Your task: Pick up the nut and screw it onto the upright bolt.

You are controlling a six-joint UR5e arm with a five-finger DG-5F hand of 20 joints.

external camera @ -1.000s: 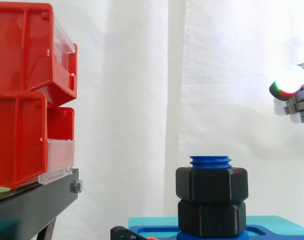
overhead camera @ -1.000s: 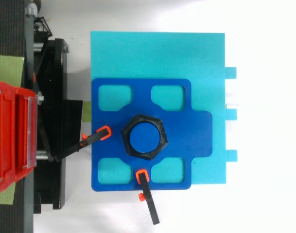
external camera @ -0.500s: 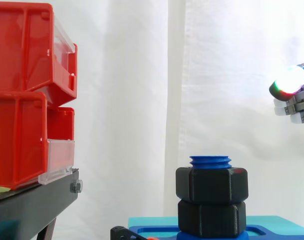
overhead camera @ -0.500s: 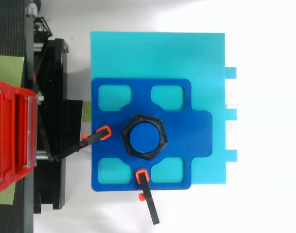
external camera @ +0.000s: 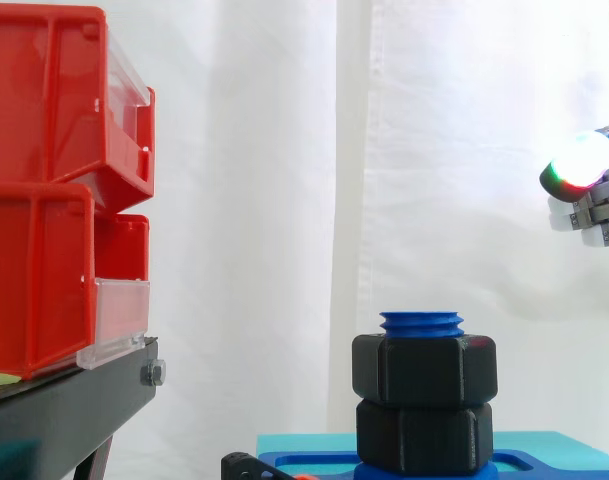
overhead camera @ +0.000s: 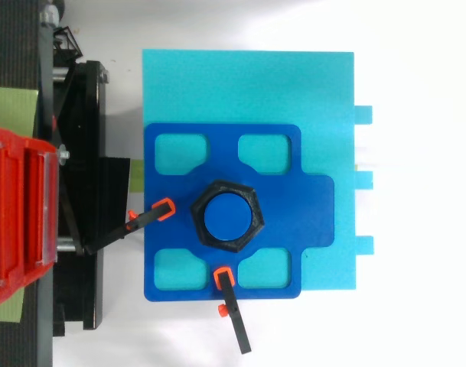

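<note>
A black hexagonal nut sits on the upright blue threaded bolt, seemingly above a second nut; the robot's hand hovers well apart, its grip impossible to tell.

The bolt stands upright at the middle of a plate, which lies on a wider board. On the bolt, the upper nut sits stacked on the lower nut, with the bolt's top just above them. One clamp grips the plate's edge toward the bins, and another clamp grips the adjoining edge. The bins are stacked on a stand to the left. The hand hangs high to the right, well apart from the bolt.
</note>
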